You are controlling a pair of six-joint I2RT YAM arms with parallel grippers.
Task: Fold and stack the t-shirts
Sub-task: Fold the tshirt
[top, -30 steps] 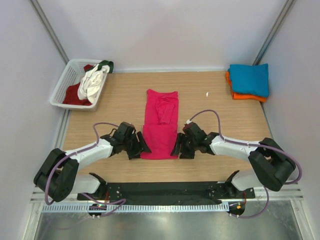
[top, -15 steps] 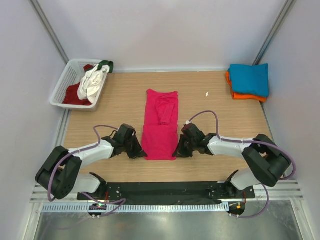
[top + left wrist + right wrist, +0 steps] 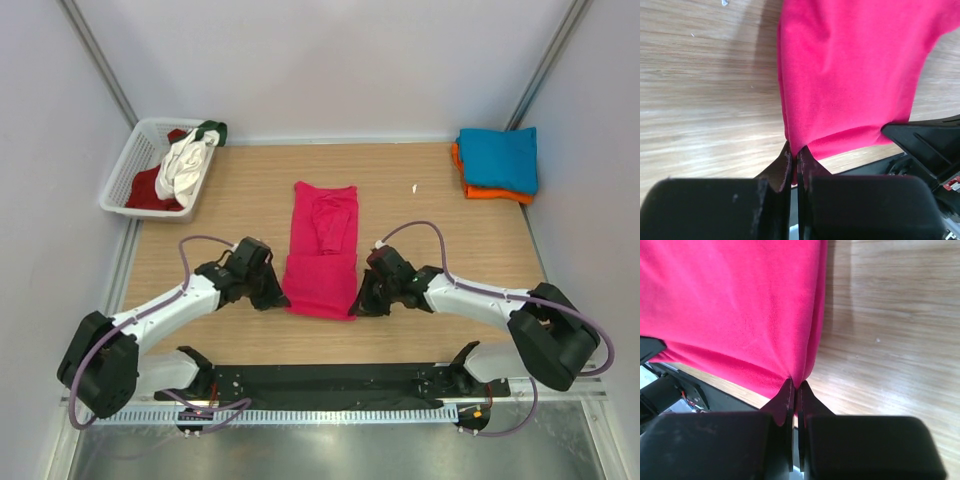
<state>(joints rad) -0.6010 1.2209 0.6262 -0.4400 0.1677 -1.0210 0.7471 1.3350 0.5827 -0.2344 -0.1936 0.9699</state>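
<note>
A magenta-pink t-shirt [image 3: 322, 235], folded to a narrow strip, lies down the middle of the worktop [image 3: 450, 250], its hem end toward the near edge. The left end effector [image 3: 796, 156] is pinched tight on the near left corner of the cloth and the right end effector [image 3: 796, 386] on the near right corner. In both wrist views the fingers meet with only fabric between them, and the hem bows softly between the two grips. The cloth looks light, limp and a little stretchy. It will likely drape and crease rather than hold a shape, so the sound hold is at the two hem corners, through all layers, with both sides carried level toward the far edge. A teal-blue shirt [image 3: 498, 158] sits folded on an orange shirt [image 3: 482, 193] at the far right corner. A white shirt [image 3: 185, 165] and a dark red shirt [image 3: 145, 192] wait in the basket [image 3: 122, 172] at the far left corner.
</note>
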